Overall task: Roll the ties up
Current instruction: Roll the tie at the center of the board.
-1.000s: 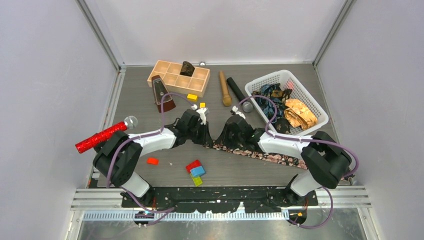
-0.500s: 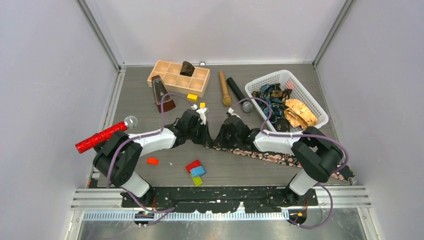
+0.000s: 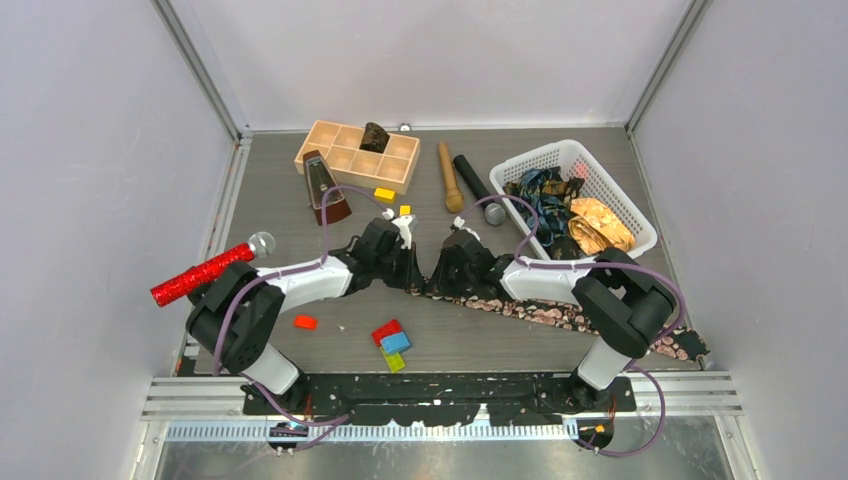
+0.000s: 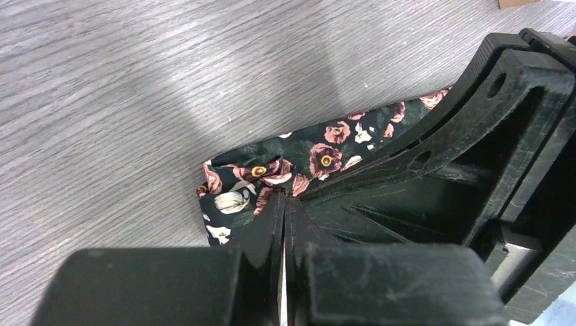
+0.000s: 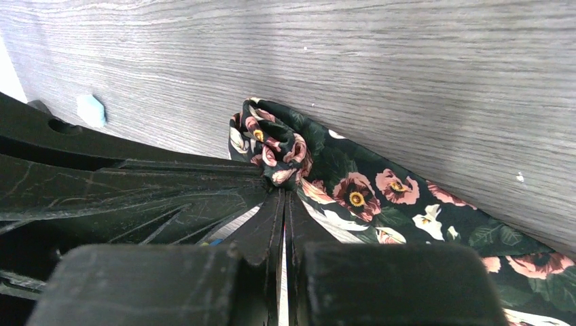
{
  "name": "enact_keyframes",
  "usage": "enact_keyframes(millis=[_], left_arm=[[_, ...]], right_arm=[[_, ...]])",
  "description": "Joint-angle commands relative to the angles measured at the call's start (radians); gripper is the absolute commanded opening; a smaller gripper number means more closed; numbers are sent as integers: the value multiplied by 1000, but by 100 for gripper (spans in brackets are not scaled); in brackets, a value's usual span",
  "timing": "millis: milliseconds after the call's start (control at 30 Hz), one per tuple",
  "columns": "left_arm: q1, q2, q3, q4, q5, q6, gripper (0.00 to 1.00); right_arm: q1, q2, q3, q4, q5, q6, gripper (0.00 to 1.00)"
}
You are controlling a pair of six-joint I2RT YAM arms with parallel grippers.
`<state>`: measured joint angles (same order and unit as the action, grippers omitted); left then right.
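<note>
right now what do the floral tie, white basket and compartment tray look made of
Floral tie: woven fabric, maybe silk or polyester; it bunches softly, printed flowers.
White basket: moulded plastic, by its lattice walls.
Compartment tray: probably bare light wood, pale tan; grain too small to tell.

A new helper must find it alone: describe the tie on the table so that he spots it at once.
On the grey table, look in front of the white basket. A long strip runs from where the left pincer and right pincer meet to the near right corner: the floral tie. Unlike the bundled ties in the basket, it lies stretched out, black with pink flowers.
</note>
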<state>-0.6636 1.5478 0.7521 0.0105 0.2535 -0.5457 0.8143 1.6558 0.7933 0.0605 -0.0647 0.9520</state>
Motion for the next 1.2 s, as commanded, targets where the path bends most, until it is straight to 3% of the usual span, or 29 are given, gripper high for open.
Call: enact_keyframes(millis=[0, 667, 833, 900, 1067, 1167], left_arm=[[-4, -27, 15, 28, 10, 1, 0], [-3, -73, 23, -5, 3, 17, 1], [-2, -56, 21, 3, 13, 12, 24], [-3, -56, 18, 9, 14, 11, 27], [-3, -57, 17, 11, 12, 7, 22], [-3, -57, 14, 13, 10, 4, 13]], right_arm=[[-6, 3, 43, -25, 56, -5, 6], [-6, 4, 37, -24, 59, 2, 6], [-6, -3, 33, -21, 59, 4, 6], [-6, -7, 33, -22, 59, 3, 6], [-6, -40, 34, -40, 61, 0, 6], [-6, -67, 40, -68, 98, -8, 6]])
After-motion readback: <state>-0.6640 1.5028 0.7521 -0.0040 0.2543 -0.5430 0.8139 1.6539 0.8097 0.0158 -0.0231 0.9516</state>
